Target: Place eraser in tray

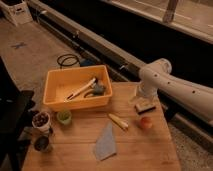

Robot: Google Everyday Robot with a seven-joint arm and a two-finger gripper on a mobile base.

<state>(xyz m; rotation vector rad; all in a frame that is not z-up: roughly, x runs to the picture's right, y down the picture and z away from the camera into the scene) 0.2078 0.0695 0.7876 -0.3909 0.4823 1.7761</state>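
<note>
The eraser (pixel 145 107), a small flat pale block over a dark layer, lies on the wooden table (pixel 135 150) near its right edge. The yellow-orange tray (pixel 56 100) stands at the table's back left and holds a long-handled tool (pixel 81 89) and a grey object (pixel 98 90). My white arm (pixel 165 82) reaches in from the right and bends down. The gripper (pixel 139 98) hangs right above the eraser's left end, still well clear of it. The tray is well to its left.
A round orange-red object (pixel 146 122) lies just in front of the eraser. A short yellow stick (pixel 118 121), a blue-grey cloth (pixel 106 142), a green cup (pixel 63 117) and two other cups (pixel 41 121) (pixel 42 144) sit on the table. A black cable (pixel 67 60) lies on the floor.
</note>
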